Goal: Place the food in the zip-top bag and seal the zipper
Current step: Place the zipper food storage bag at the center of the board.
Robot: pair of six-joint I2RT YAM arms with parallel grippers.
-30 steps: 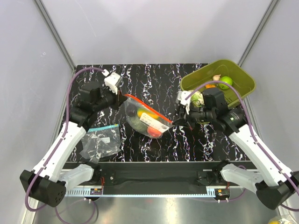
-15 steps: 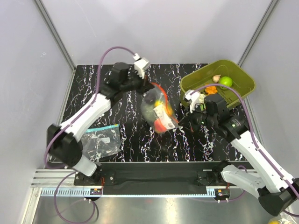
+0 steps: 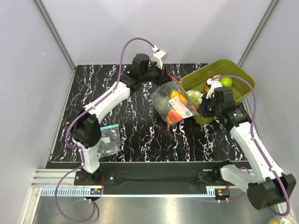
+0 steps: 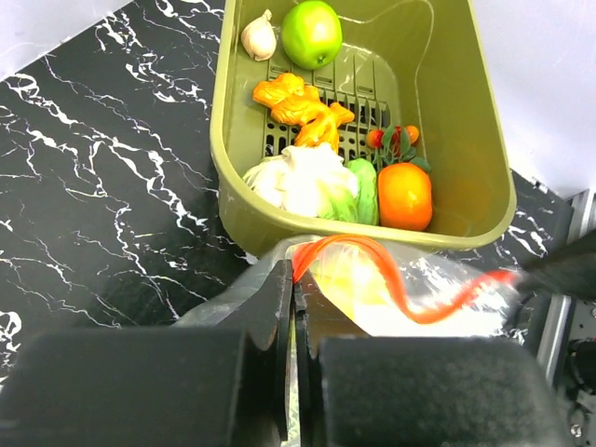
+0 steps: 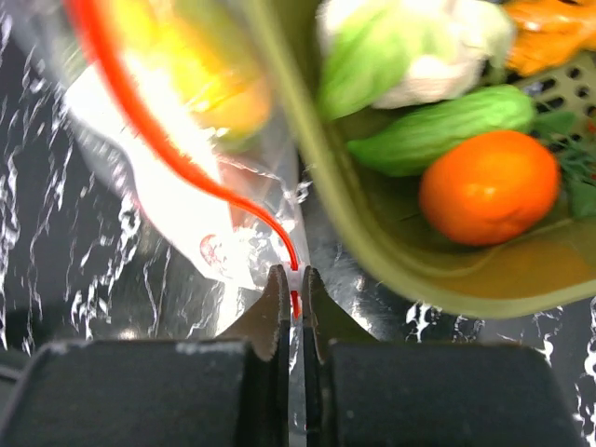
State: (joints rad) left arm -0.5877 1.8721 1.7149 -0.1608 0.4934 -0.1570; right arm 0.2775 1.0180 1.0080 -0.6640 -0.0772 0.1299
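The clear zip-top bag (image 3: pixel 175 103) holds several toy foods and hangs between both grippers beside the olive tub (image 3: pixel 247 83). My left gripper (image 3: pixel 164 76) is shut on one end of the bag's red-orange zipper strip (image 4: pixel 372 256). My right gripper (image 3: pixel 202 108) is shut on the other end of the zipper (image 5: pixel 294 268). In the tub lie a green apple (image 4: pixel 311 32), an orange (image 4: pixel 405 196), a cabbage-like piece (image 4: pixel 303 179), a garlic bulb (image 4: pixel 260 38) and other toy food.
A second clear bag with a teal-blue strip (image 3: pixel 106 138) lies flat at the near left of the black marbled table (image 3: pixel 117 107). Grey walls enclose the table on three sides.
Both arms have carried the bag from the table's middle to the right and back, up against the olive tub. The left arm has stretched far across.
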